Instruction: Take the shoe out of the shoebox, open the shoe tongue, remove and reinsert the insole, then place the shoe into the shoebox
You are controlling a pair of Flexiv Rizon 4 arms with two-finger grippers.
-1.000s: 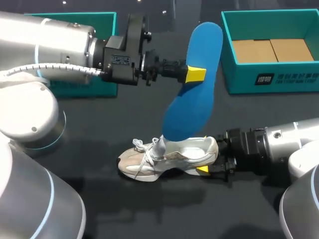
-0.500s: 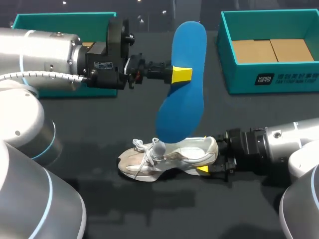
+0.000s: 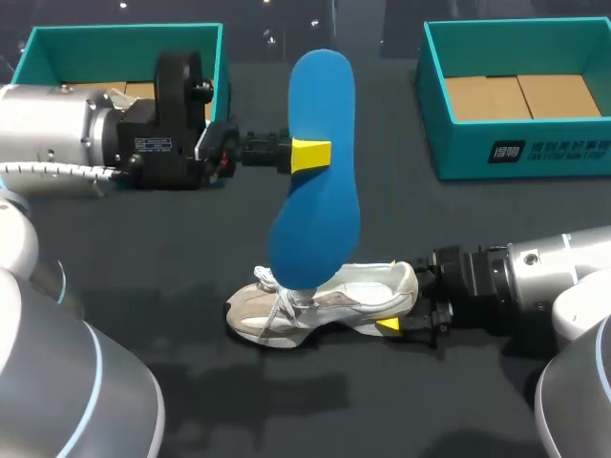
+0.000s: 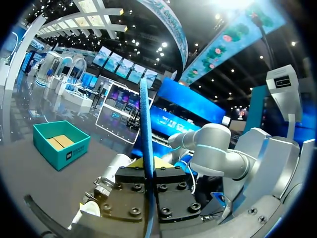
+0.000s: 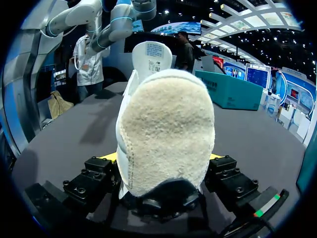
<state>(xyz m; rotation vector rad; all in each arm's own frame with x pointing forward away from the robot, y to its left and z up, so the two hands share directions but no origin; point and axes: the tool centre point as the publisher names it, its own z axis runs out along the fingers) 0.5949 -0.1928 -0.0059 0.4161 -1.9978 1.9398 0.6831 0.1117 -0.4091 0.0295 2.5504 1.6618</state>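
The white and beige low sneaker with white laces [image 3: 320, 303] lies on its sole on the dark worktop [image 3: 191, 239], near the middle, toe pointing left and heel pointing right. My right jaws are pinching its heel from two sides. In the right wrist view the fuzzy beige heel [image 5: 166, 134] fills the space between my fingers, and a yellow tip shows at each side of it. Above the sneaker stands the blue foam insole [image 3: 318, 172], nearly upright and leaning slightly. Its narrower upper end is toward the far side, and its lower end sits over the lace area of the sneaker; I cannot tell whether it touches there. My left jaws are pressed onto the insole's left edge a little above its middle. In the left wrist view the insole [image 4: 146, 129] runs edge-on straight up between my two yellow tips. My left arm [image 3: 76, 143] comes in from the left, and my right arm [image 3: 535, 277] comes in low from the right. At the far right stands an open teal shoebox with a brown cardboard floor [image 3: 458, 153]. A second open teal box [image 3: 115, 43] sits at the far left, partly behind my left arm.
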